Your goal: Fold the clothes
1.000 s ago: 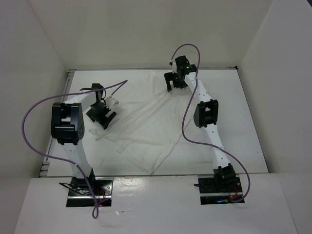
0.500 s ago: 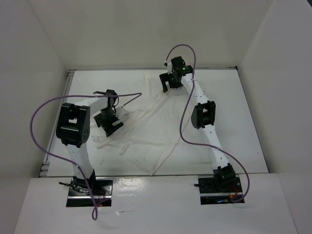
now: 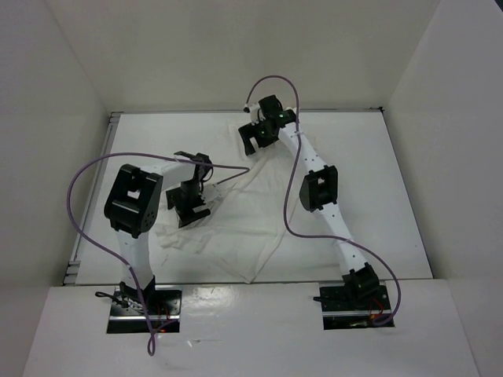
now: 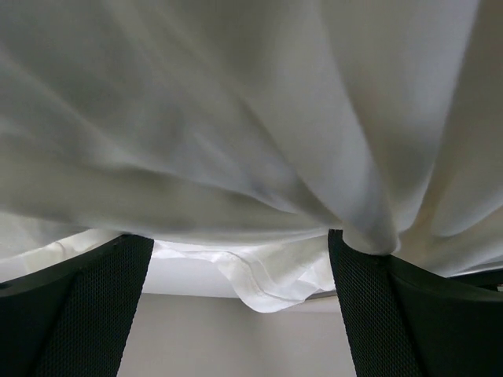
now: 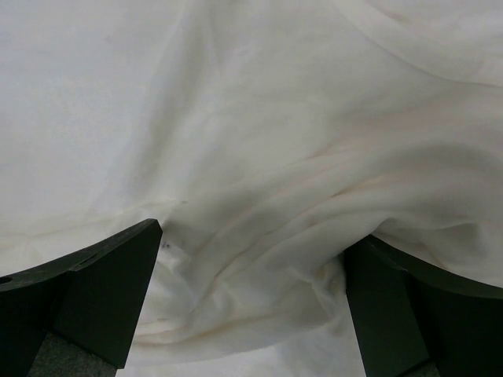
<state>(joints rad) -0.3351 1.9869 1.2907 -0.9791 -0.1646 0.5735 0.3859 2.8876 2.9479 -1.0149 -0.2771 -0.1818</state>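
1. No readable writing anywhere on the white garment (image 3: 244,224). The right wrist view shows one tiny dark speck (image 5: 167,247) on the fabric, just beside one finger. It's too small to tell whether it's a label.
2. The garment lies crumpled on the table (image 3: 377,196), roughly mid-table, between the two arms and more toward the left one.
3. White cloth on a white table makes the edges hard to trace. From the top camera the main creases run diagonally, from near-left by the left gripper (image 3: 191,210) up to far-right by the right gripper (image 3: 253,141). I'd call that the long axis.
4. One pointed corner sticks out toward the near edge, about midway between the two arm bases.
5. The left gripper's jaws are spread wide and clamp nothing. In the wrist view, fabric (image 4: 236,118) drapes across above them, and a folded hem hangs in the gap, brushing one finger.
6. The right gripper (image 5: 251,306) is also wide open, poised right over wrinkled cloth (image 5: 259,141) at the far end, pinching nothing.
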